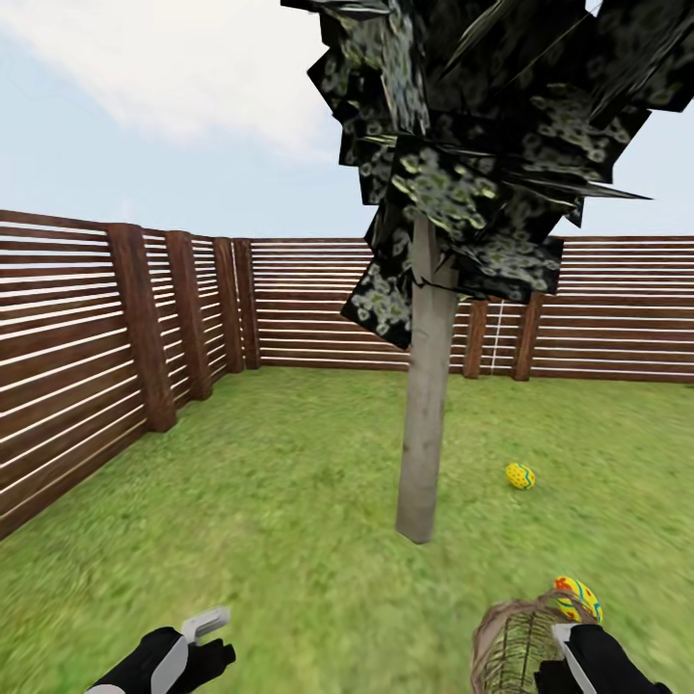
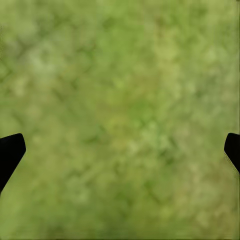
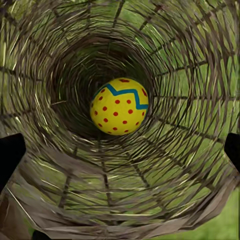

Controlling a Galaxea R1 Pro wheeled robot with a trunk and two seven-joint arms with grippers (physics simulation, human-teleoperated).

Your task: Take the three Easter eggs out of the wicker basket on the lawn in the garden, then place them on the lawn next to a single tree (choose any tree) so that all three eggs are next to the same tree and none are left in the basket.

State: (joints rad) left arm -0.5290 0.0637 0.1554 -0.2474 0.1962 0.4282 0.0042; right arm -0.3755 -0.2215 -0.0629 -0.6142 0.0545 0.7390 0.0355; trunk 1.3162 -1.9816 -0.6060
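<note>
A slim pale trunk of the tree [image 1: 424, 434] stands in the middle of the lawn [image 1: 289, 540]. One yellow Easter egg [image 1: 520, 475] lies on the grass right of the trunk. The wicker basket [image 1: 516, 646] is at the bottom right, with a painted egg [image 1: 578, 598] at its far edge. In the right wrist view an egg [image 3: 119, 106] with red dots and a blue zigzag sits deep inside the basket [image 3: 165, 185]. I cannot tell whether these two are one egg. My right gripper [image 3: 121, 152] is open at the basket's mouth. My left gripper [image 2: 120, 150] hangs open over bare grass.
A brown slat fence [image 1: 87, 337] runs along the left and the back of the garden. The tree's dark mottled crown [image 1: 463, 145] hangs overhead. Open grass lies left of the trunk and around my left gripper [image 1: 202, 631].
</note>
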